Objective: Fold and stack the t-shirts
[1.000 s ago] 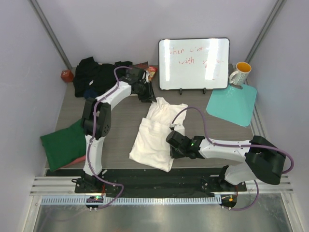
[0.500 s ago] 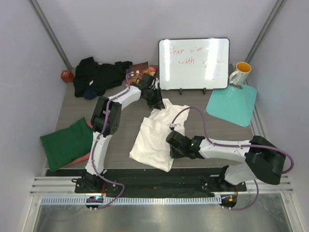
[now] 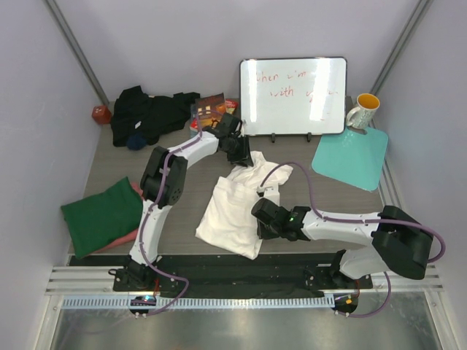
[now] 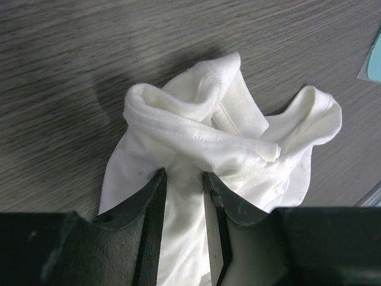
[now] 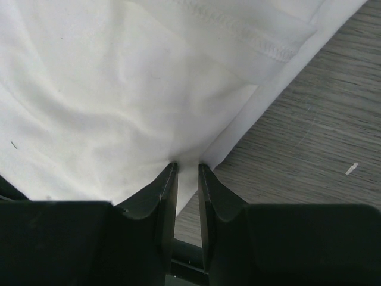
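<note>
**Overhead and wrist views of the two-arm rig.** The left arm rises from its base at the near edge, bends at the elbow and reaches far across the desk (image 3: 343,193). Its left claw (image 3: 239,151) points down at the far end of the white t-shirt (image 3: 230,208), just in front of the whiteboard (image 3: 293,95). The right arm lies low, with its forearm running leftward from the shoulder. The right claw (image 3: 264,219) sits at the shirt's near right edge.

**Left wrist view.** The left claw (image 4: 183,179) is pinching a bunched fold of the white t-shirt (image 4: 202,131). The collar and a sleeve are puckered up just beyond the fingertips.

**Right wrist view.** The right claw (image 5: 187,170) is nipping a thin flap at the edge of the white t-shirt (image 5: 119,89). Cloth spreads to the left and bare desk shows to the right.

**Position.** The white t-shirt lies mid-desk, spanning from one claw to the other, and its far end is crumpled.

**Counts.**
- Two arms and two claws.
- One white t-shirt.
- One dark green t-shirt (image 3: 98,215), folded at the left edge.
- One salmon-pink t-shirt (image 3: 122,239), showing beneath the green one.
- One black t-shirt heap (image 3: 146,113) at the far left; how many garments it holds cannot be told.
- One teal mat (image 3: 352,157).
- One mug (image 3: 363,111).
- One book (image 3: 211,108).
</note>
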Motion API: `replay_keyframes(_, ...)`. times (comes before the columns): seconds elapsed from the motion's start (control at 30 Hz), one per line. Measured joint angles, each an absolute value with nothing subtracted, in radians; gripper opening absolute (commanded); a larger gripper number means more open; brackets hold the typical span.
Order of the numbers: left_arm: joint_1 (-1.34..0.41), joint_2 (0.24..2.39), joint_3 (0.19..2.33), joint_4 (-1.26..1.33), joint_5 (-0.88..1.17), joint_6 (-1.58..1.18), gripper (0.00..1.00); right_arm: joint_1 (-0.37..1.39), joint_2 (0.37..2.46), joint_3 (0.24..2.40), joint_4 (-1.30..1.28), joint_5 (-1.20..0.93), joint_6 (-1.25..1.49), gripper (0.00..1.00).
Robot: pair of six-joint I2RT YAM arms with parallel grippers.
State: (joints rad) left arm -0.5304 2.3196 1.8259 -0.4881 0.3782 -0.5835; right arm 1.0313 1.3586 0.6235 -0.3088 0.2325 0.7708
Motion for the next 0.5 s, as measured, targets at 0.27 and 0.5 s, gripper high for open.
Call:
replay_keyframes(0.27,-0.518,2.313,1.842,-0.528,0.290,-0.588,0.33,1.031,1.328,0.615,-0.343,0.257,0.772,0.27)
replay_keyframes(0.5,-0.501,2.314,1.870,-0.586,0.183,-0.604,0.33,1.031,1.285,0.615,-0.394,0.268,0.780,0.27)
